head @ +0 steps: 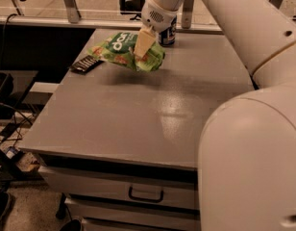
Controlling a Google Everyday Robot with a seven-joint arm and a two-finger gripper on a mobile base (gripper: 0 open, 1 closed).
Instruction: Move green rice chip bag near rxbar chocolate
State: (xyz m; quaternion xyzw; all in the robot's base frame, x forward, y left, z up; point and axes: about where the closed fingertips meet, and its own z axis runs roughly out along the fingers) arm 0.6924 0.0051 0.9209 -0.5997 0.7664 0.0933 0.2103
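Note:
The green rice chip bag (120,49) is a crinkly light-green pouch with white lettering, held in the air above the far left part of the grey table (138,114). My gripper (144,44) is shut on the bag's right part, coming down from the white arm. The rxbar chocolate (84,64) is a small flat dark bar lying at the table's far left edge, just left of and below the bag.
A blue drink can (167,35) stands at the back of the table, partly behind the gripper. My large white arm fills the right side of the view. The table has drawers (145,194) at its front. Chairs and cables stand on the floor at the left.

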